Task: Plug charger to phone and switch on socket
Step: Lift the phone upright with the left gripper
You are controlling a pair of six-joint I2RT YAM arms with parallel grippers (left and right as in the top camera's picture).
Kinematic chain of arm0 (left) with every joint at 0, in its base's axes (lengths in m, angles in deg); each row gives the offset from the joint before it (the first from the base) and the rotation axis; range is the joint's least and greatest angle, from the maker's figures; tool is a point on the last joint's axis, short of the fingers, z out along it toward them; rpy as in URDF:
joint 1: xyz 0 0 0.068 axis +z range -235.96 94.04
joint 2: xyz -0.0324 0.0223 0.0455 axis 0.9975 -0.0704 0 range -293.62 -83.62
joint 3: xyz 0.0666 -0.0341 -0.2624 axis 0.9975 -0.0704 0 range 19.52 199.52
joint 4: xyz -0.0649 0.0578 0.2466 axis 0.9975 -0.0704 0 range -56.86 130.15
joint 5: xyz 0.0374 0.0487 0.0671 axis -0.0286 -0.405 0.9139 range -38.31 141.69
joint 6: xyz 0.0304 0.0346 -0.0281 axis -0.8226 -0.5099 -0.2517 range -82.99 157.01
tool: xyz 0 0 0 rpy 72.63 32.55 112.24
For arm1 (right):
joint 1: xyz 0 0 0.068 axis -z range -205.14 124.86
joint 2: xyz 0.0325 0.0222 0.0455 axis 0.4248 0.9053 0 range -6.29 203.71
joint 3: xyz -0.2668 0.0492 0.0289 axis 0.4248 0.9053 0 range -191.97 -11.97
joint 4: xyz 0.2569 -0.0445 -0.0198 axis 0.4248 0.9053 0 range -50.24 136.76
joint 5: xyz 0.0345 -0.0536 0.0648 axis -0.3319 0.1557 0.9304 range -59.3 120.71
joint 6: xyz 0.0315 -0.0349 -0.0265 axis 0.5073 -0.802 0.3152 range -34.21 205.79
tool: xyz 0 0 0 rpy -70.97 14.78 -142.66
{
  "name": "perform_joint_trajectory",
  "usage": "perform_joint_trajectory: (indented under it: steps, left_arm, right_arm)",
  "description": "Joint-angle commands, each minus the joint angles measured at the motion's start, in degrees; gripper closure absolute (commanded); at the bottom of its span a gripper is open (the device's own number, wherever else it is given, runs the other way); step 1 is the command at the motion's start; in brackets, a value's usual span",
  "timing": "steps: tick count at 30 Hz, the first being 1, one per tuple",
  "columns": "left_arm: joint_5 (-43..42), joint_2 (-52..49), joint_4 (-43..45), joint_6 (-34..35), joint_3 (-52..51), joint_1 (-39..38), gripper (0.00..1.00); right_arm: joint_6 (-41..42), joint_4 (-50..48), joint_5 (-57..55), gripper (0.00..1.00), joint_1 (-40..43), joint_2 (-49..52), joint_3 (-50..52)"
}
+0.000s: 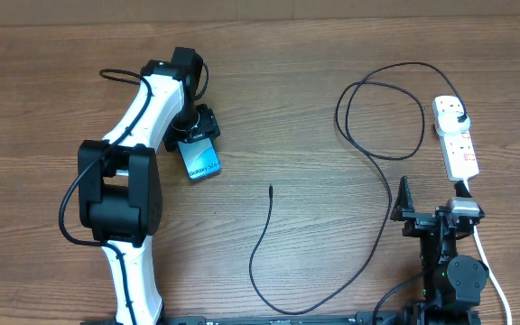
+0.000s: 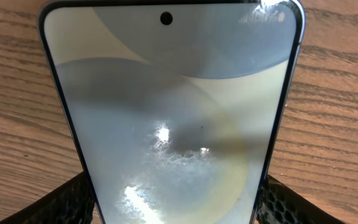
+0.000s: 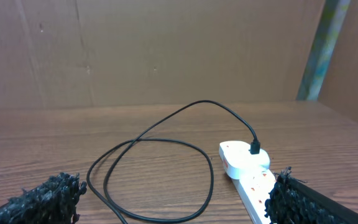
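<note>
1. The phone (image 1: 200, 160) lies screen-up on the table (image 1: 332, 54). Its charging port is empty.
2. The left gripper (image 1: 197, 135) holds the phone. In the left wrist view its fingers (image 2: 73, 200) press against both long edges.
3. The charger (image 1: 250, 262) has its connector tip (image 1: 271, 189) loose on the wood. The tip lies to the right of the phone, well apart from it and touched by nothing.
4. Far to the right of the phone, the charger's black plug (image 1: 459, 118) already sits in the socket (image 1: 454, 137).
5. The right gripper (image 3: 173, 186) hovers near the socket, farther from the phone than the tip is. Its jaws are spread wide and it holds nothing.
6. Judged from this, only the plug-in at the socket is done. Joining the tip to the phone is left, and probably the switch too, whose position I cannot tell.
</note>
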Motion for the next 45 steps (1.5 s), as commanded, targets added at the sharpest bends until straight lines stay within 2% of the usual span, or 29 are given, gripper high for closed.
perform_joint_trajectory:
  steps: [1,12,25,35,45]
  left_arm:
    - [0.0,-0.5,-0.3,-0.3,1.7,-0.1,0.96]
    - [-1.2,-0.5,-1.2,-0.3,1.7,-0.1,0.96]
    - [-11.5,-0.5,-0.9,-1.2,1.7,-0.1,0.96]
    - [-26.1,-0.5,0.1,-1.6,1.7,-0.1,0.96]
    - [-50.6,-0.5,3.9,-1.1,1.7,-0.1,0.96]
  right_arm:
    - [0.0,-0.3,-0.3,0.0,-0.2,-0.2,0.6]
    - [-0.1,-0.3,-0.3,0.0,-0.2,-0.2,0.6]
    - [0.0,-0.3,-0.3,0.0,-0.2,-0.2,0.6]
    - [-0.1,-0.3,-0.3,0.0,-0.2,-0.2,0.6]
    - [0.0,-0.3,-0.3,0.0,-0.2,-0.2,0.6]
